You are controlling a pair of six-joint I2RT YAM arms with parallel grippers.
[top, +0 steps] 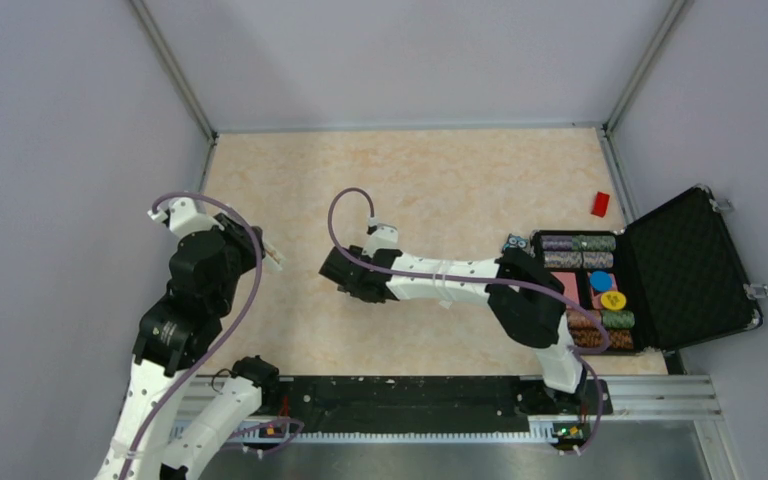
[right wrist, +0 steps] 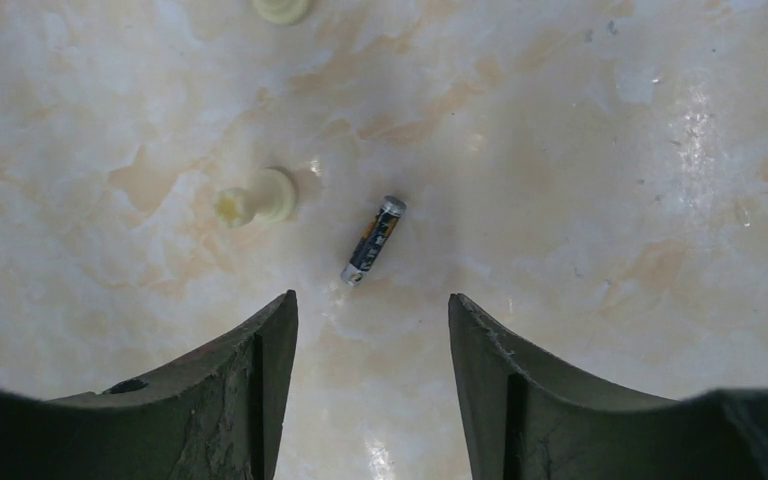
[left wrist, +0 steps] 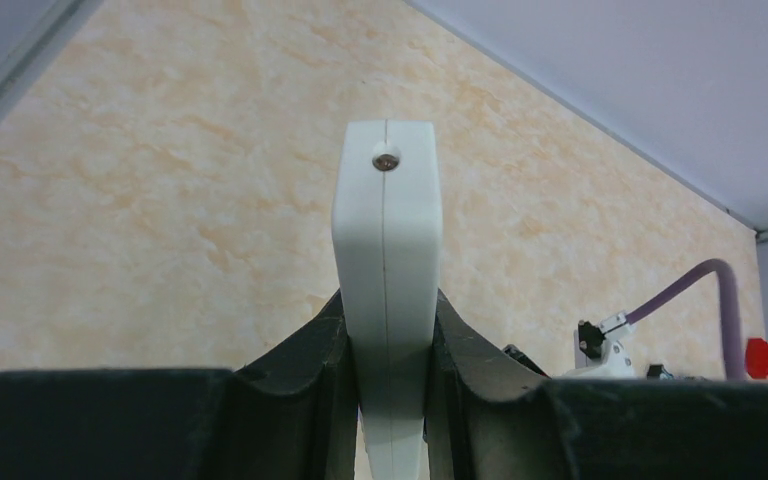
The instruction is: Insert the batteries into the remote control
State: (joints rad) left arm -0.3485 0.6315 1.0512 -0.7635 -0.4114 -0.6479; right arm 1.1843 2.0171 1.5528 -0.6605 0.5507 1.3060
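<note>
Over the table (top: 460, 180): right hand (right wrist: 372, 335) wide, facing down above battery (right wrist: 371, 240) | left hand (left wrist: 385, 340) clamps remote control (left wrist: 385, 240)

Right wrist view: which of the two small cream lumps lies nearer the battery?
The fully visible cream lump just left of the small black-and-copper cylindrical battery. The other cream lump is farther off, cut by the frame's top edge.

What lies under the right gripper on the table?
One battery lies flat on the table below the open right gripper, untouched, a cream lump beside it. The fingers cover the table nearer the wrist; no second battery shows.
</note>
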